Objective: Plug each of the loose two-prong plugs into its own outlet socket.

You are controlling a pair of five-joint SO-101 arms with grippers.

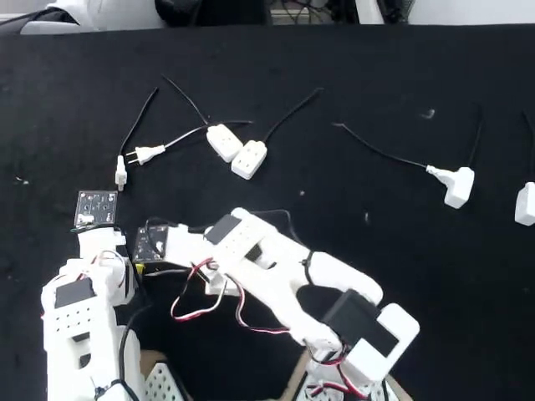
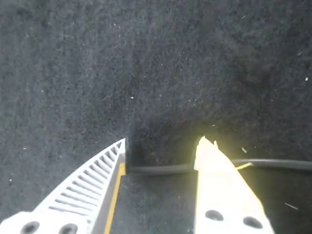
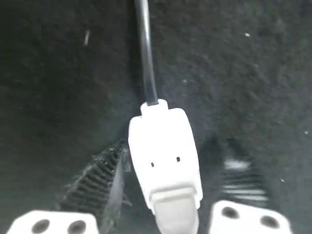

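My right gripper (image 3: 178,158) is open low over the black cloth. A white outlet socket (image 3: 163,156) with two small slots lies between its fingers, gaps on both sides, and its black cord (image 3: 145,58) runs away from me. My left gripper (image 2: 162,144) is open too, and a black cable (image 2: 161,168) crosses the cloth between its fingertips. In the high view a white two-prong plug (image 1: 147,154) and a smaller one (image 1: 121,174) lie left of centre, with two white sockets (image 1: 223,142) (image 1: 249,159) beside them. The right arm (image 1: 284,276) reaches across to the left arm (image 1: 79,301).
At the right of the black table lie a white plug piece (image 1: 456,185) on a long black cord and another white piece (image 1: 525,205) at the edge. Thin black cords (image 1: 288,113) trail toward the far side. Red and white wires (image 1: 209,301) hang under the right arm.
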